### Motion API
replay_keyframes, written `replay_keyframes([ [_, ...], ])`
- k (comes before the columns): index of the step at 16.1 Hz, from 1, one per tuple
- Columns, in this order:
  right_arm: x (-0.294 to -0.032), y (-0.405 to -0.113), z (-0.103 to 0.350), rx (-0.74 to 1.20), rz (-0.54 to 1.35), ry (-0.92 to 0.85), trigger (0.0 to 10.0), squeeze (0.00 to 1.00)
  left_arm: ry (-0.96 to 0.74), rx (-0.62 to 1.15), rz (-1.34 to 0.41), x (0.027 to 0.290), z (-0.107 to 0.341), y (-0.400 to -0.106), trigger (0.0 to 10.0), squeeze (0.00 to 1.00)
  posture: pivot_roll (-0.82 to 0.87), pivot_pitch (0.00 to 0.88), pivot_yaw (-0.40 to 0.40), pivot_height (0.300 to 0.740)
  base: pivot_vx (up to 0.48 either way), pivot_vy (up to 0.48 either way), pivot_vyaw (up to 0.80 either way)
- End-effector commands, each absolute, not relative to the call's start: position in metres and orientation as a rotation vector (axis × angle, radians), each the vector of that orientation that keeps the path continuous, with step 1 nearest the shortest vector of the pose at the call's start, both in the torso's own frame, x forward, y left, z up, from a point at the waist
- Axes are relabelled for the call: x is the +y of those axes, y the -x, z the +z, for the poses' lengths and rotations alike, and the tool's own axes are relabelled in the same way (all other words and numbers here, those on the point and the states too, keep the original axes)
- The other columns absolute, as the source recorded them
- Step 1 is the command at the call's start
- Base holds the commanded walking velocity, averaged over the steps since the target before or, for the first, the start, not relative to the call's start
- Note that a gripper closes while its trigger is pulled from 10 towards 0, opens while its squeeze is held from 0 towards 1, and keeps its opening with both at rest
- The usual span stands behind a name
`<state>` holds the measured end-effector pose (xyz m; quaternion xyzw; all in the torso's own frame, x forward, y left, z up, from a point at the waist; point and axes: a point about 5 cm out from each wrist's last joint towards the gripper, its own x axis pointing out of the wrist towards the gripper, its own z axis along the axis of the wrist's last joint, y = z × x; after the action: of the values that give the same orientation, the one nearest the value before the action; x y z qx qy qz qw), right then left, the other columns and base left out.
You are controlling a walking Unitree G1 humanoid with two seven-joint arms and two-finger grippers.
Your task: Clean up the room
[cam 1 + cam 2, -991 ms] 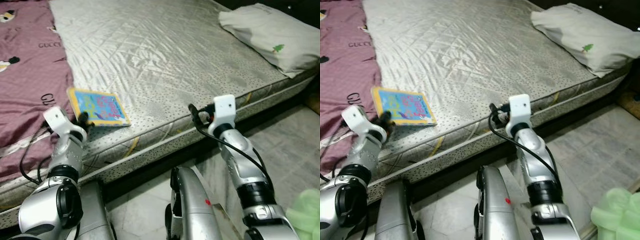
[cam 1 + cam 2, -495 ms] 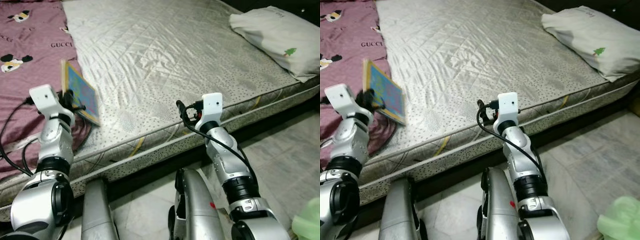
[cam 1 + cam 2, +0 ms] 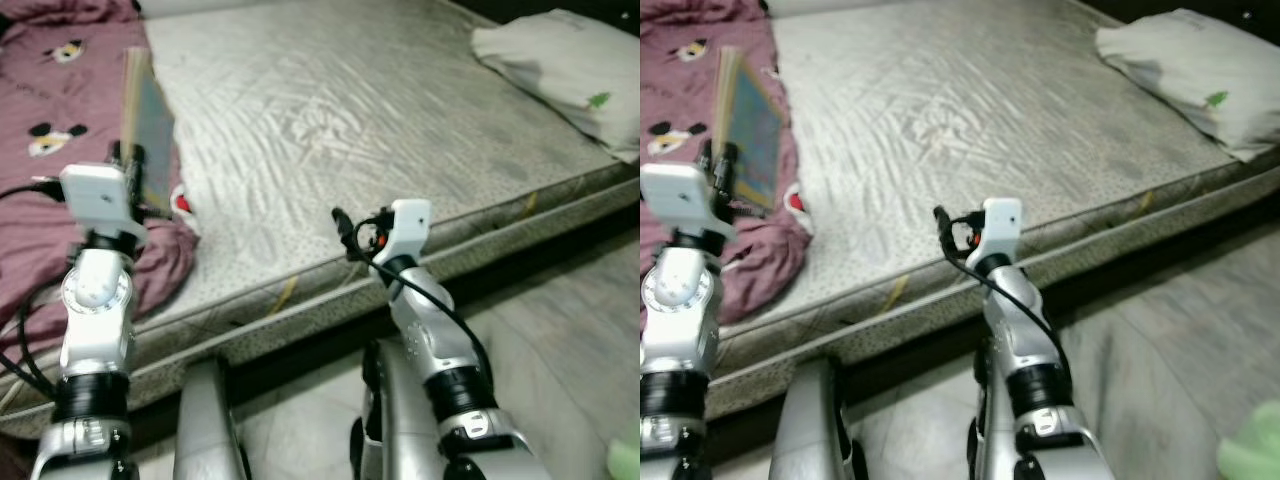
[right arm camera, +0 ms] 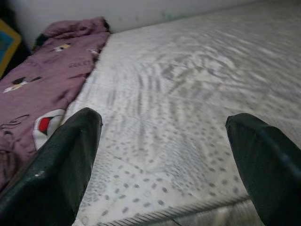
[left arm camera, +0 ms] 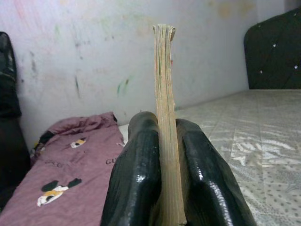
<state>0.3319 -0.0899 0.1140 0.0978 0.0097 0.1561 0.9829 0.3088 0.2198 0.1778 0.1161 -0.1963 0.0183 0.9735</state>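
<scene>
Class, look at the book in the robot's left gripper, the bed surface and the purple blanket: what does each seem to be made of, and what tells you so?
Book: paper, probably with a glossy card cover; thin stacked page edges show between the left gripper's fingers.
Mattress: quilted fabric with a satiny sheen; stitched lines and shiny folds.
Blanket: soft matte cloth, printed; it crumples loosely.

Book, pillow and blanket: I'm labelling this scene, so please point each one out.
book (image 3: pixel 748 135), right eye view, on its blue cover.
pillow (image 3: pixel 560 65), left eye view, on its top face.
blanket (image 3: pixel 50 190), left eye view, on the purple cloth left of the book.
</scene>
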Motion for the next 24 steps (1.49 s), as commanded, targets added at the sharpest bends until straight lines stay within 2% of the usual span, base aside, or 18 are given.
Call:
replay_keyframes([
  [1, -0.086, -0.333, 0.121, -0.009, 0.327, -0.213, 10.0, 0.0, -0.25, -0.401, 0.055, 0.218, 0.18, -0.3, 0.0, 0.0, 0.01, 0.0, 0.012, 0.506, 0.0, 0.0, 0.79],
  [5, -0.088, -0.331, 0.117, 0.015, 0.331, -0.213, 10.0, 0.0, -0.234, -0.243, 0.164, 0.216, 0.149, -0.272, 0.0, 0.0, 0.01, 0.0, -0.009, 0.506, 0.0, 0.0, 0.78],
  [6, -0.089, -0.33, 0.115, 0.023, 0.329, -0.208, 10.0, 0.0, -0.231, -0.18, 0.201, 0.215, 0.139, -0.271, 7.1, 0.0, 0.01, 0.0, -0.01, 0.506, 0.0, 0.0, 0.78],
  [7, -0.09, -0.33, 0.115, 0.025, 0.326, -0.21, 10.0, 0.0, -0.226, -0.148, 0.216, 0.212, 0.134, -0.27, 10.0, 0.0, 0.0, 0.0, -0.011, 0.506, 0.0, 0.0, 0.78],
  [10, -0.092, -0.329, 0.116, 0.025, 0.319, -0.24, 10.0, 0.0, -0.249, -0.124, 0.23, 0.205, 0.134, -0.269, 10.0, 0.0, 0.0, 0.0, -0.013, 0.506, 0.0, 0.0, 0.2],
  [11, -0.094, -0.33, 0.114, 0.04, 0.303, -0.249, 10.0, 0.0, -0.198, -0.141, 0.159, 0.199, 0.14, -0.27, 10.0, 0.0, 0.0, 0.0, -0.015, 0.506, 0.0, 0.0, 0.0],
  [15, -0.093, -0.33, 0.116, 0.035, 0.305, -0.247, 10.0, 0.0, -0.18, -0.139, 0.175, 0.198, 0.144, -0.273, 10.0, 0.0, -0.01, 0.0, -0.015, 0.506, 0.0, 0.0, 0.0],
  [17, -0.094, -0.33, 0.123, -0.009, 0.312, -0.257, 10.0, 0.0, -0.151, -0.181, 0.128, 0.191, 0.152, -0.275, 10.0, 0.0, -0.01, 0.0, -0.018, 0.506, 0.0, 0.0, 0.0],
  [24, -0.093, -0.336, 0.135, -0.043, 0.299, -0.292, 10.0, 0.0, -0.065, -0.162, 0.085, 0.181, 0.149, -0.275, 10.0, 0.0, -0.01, 0.0, -0.015, 0.561, 0.0, 0.0, 0.0],
])
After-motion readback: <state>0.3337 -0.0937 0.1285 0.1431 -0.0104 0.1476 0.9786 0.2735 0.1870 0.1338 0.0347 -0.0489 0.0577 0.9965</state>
